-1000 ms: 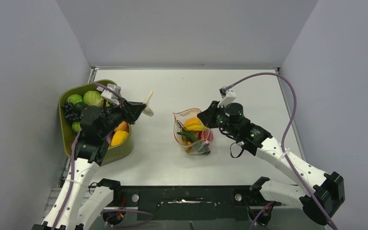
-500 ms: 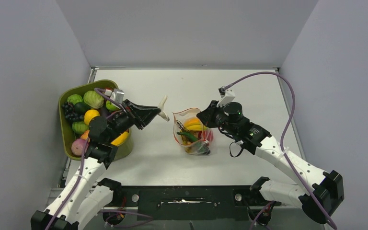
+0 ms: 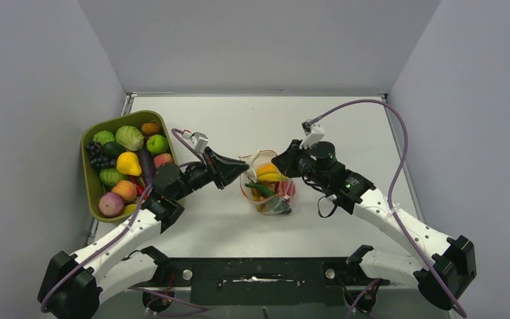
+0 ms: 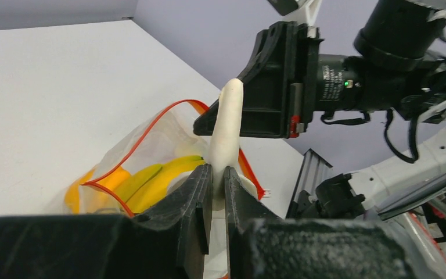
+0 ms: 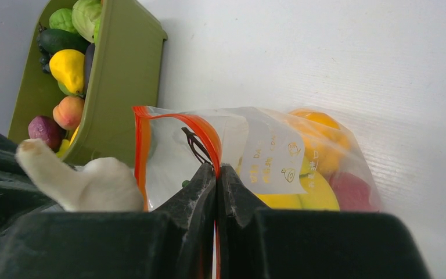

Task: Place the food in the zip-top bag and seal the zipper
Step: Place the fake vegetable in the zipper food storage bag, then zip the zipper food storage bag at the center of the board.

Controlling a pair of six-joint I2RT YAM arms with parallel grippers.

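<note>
The clear zip-top bag [image 3: 269, 193] stands open mid-table and holds yellow bananas [image 4: 151, 177], an orange piece [image 5: 320, 124] and a red piece [image 5: 351, 192]. Its red zipper [image 4: 145, 132] rings the mouth. My right gripper [image 3: 281, 163] is shut on the zipper edge [image 5: 207, 131] at the bag's right side, jaws pinched together [image 5: 216, 170]. My left gripper [image 3: 239, 174] is shut on a cream-white toy vegetable with a long stalk [image 4: 226, 128]. It holds the piece at the bag's left rim, over the mouth. The piece also shows in the right wrist view [image 5: 87, 183].
The olive-green tray [image 3: 93, 199] at the left holds several more toy fruits and vegetables, among them a yellow piece [image 3: 129, 162] and a green cabbage [image 3: 129, 137]. Grey walls close in the table on three sides. The tray also shows in the right wrist view [image 5: 122, 87].
My left arm has swung right from the tray to the bag's mouth, carrying the white piece. The right gripper and the bag have stayed put.
</note>
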